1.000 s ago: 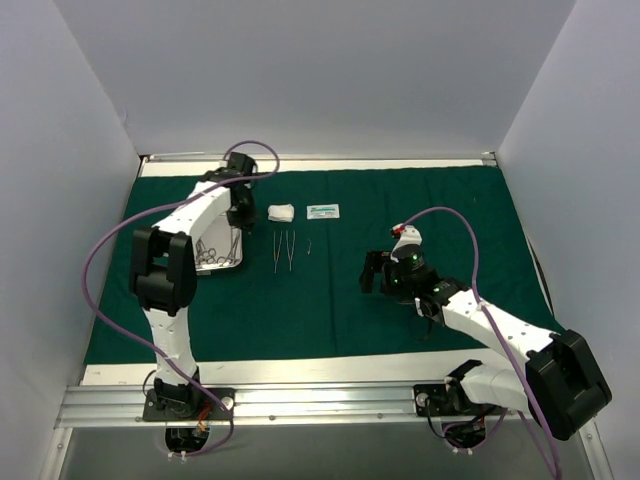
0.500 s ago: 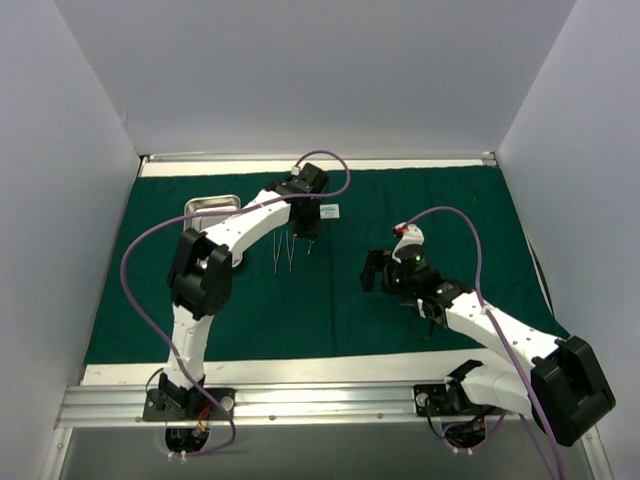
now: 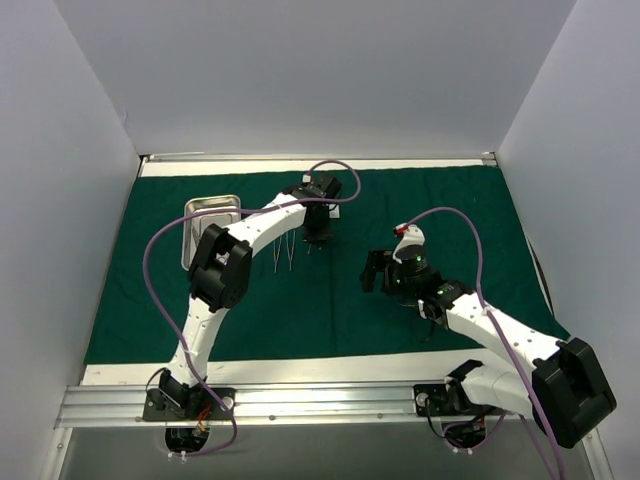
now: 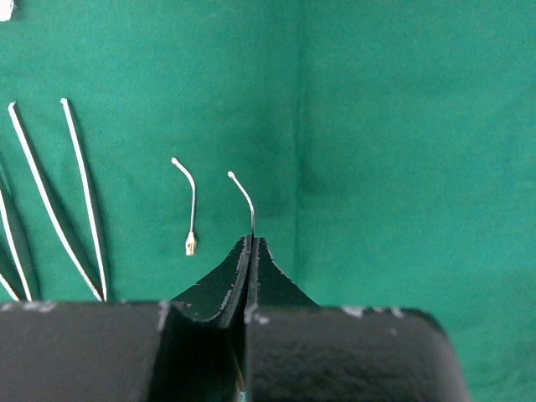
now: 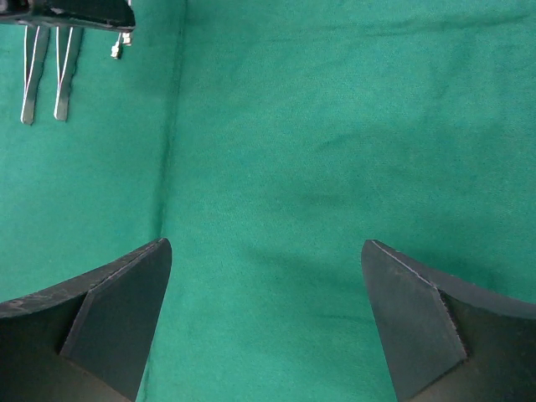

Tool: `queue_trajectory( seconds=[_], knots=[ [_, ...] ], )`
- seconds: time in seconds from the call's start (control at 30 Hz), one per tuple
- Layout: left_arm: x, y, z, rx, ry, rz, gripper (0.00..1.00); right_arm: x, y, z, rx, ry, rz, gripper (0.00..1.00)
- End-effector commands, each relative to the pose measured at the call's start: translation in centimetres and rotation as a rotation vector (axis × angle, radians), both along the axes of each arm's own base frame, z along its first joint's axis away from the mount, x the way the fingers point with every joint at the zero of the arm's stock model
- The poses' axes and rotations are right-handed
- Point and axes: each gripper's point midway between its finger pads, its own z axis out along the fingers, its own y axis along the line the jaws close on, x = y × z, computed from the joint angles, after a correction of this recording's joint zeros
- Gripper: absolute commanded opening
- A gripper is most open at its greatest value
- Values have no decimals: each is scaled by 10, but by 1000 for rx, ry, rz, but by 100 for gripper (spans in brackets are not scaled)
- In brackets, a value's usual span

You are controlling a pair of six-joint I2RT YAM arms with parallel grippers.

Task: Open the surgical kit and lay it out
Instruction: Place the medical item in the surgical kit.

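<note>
The surgical kit lies spread on its dark green cloth [image 3: 430, 200]. The shiny steel tray [image 3: 208, 222] stands at the far left. My left gripper [image 3: 318, 236] hangs over the cloth's middle, shut on a thin curved silver hook [image 4: 244, 194] that sticks out past its tips. A second curved hook [image 4: 192, 206] rests on the cloth just left of it. Thin silver tweezers [image 4: 52, 201] lie further left, and the right wrist view catches them too [image 5: 30, 77]. My right gripper [image 5: 266, 251] stands open over bare cloth, nothing between its fingers.
White walls close in the left, right and far sides. A corner of a small white packet [image 3: 333, 209] peeks out behind the left wrist. Both purple cables arch above the arms. The metal base rail [image 3: 300, 400] runs along the near edge.
My left arm has swung from over the tray to the right, past the tweezers, and now holds a hook beside the one on the cloth. The right arm has not moved.
</note>
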Motion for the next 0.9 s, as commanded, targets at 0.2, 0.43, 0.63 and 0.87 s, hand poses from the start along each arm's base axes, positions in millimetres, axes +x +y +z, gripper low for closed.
queue_trajectory(
  seconds=[0.2,0.43,0.63,0.87],
  knots=[
    [10,4,-5,35,-9,7,2,0,-4,3,-10,-19,-14,92],
    [11,7,-10,46,-6,1,6,1,-3,1,-15,-13,-11,92],
    [10,5,-16,45,7,-5,14,1,-3,1,-13,-16,-13,92],
    [10,5,-14,38,9,-9,23,0,-4,-1,-17,-11,-15,92]
  ],
)
